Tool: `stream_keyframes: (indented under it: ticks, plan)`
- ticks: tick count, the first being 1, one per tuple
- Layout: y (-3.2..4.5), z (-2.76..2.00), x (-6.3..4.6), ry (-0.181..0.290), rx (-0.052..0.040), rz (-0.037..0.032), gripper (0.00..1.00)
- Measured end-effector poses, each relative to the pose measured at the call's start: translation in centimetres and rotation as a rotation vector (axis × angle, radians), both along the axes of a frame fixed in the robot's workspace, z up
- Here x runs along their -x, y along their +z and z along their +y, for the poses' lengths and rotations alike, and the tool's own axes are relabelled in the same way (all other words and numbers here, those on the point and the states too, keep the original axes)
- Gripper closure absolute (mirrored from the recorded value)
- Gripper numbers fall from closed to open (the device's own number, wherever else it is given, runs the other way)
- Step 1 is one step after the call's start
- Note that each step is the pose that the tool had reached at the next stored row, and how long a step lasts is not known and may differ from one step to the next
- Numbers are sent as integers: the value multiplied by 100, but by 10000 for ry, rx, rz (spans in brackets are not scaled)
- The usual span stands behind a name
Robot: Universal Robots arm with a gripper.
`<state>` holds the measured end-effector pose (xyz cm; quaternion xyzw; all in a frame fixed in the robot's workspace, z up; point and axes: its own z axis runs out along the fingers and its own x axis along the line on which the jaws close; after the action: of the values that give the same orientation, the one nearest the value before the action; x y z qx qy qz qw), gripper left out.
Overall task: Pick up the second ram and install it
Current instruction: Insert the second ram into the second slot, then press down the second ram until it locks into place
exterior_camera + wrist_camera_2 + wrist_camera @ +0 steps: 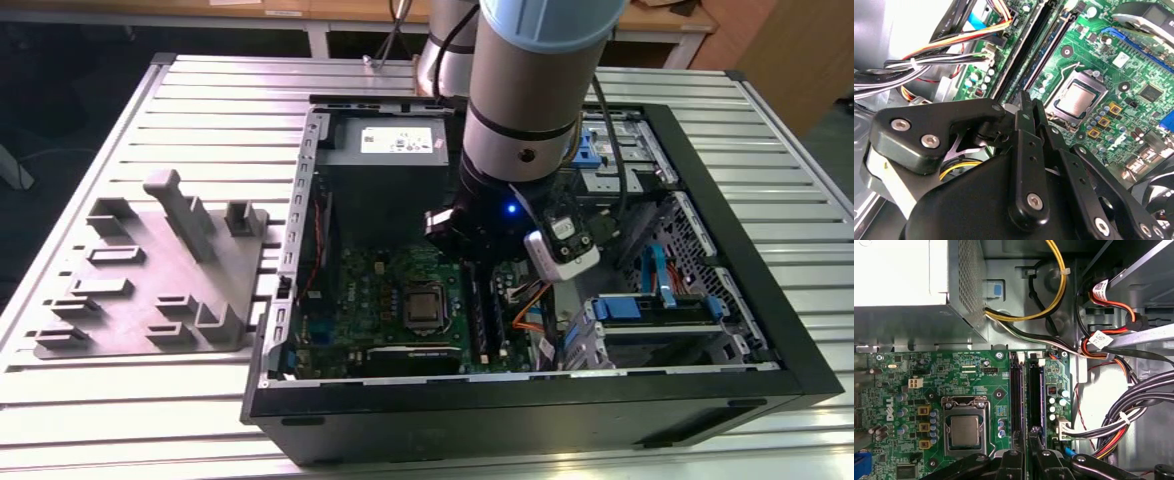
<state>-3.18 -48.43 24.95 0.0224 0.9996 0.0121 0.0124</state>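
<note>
A narrow blue-green ram stands edge-on in the black slot nearer the cable bundle, also seen as the ram in the second wrist view. I cannot tell whether it is the second ram. The neighbouring slot looks dark, and its content is unclear. My gripper hovers over these two slots, its black fingers drawn close together with nothing showing between them. In the exterior view the arm reaches down into the open case and covers the gripper.
The green motherboard carries a CPU socket beside the slots. A grey power supply and cable bundles crowd the slots. Blue-tabbed drive bays fill the case's other side. A grey fixture lies on the slatted table.
</note>
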Motion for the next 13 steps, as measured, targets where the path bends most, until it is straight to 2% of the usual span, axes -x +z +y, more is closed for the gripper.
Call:
stream_keyframes:
  ticks: [4, 5, 13]
  plan:
    - [0, 0, 0, 0, 0, -1, 86]
    - [0, 0, 0, 0, -1, -1, 93]
    - [0, 0, 0, 0, 0, -10, 93]
